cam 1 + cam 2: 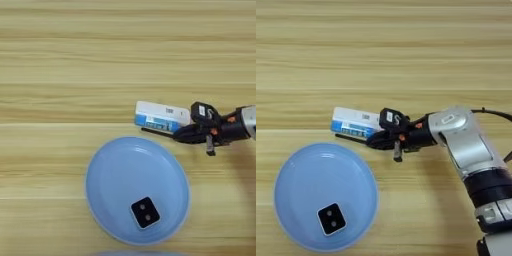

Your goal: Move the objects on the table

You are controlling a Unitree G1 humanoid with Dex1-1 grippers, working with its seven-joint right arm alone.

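A blue-and-white box [356, 122] lies flat on the wooden bench [75, 60], just beyond the far right rim of a round light-blue plate [115, 175]. A thin black stick [157, 132] lies along the box's near edge, touching or almost touching it; which cannot be told. A black square block [145, 212] with a white edge and two dots rests inside the plate, near its front rim.

The right pincer [378, 135] is seen at the right end of the box and stick, reached in from the right on its silver forearm [461, 135]. Whether its fingers are apart, together or clamped on anything cannot be told, since they merge with the dark stick and the box end.

The step in hand is judged to be work on the stick or the box; which of them cannot be told. The next move would depend on whether either item is already held.
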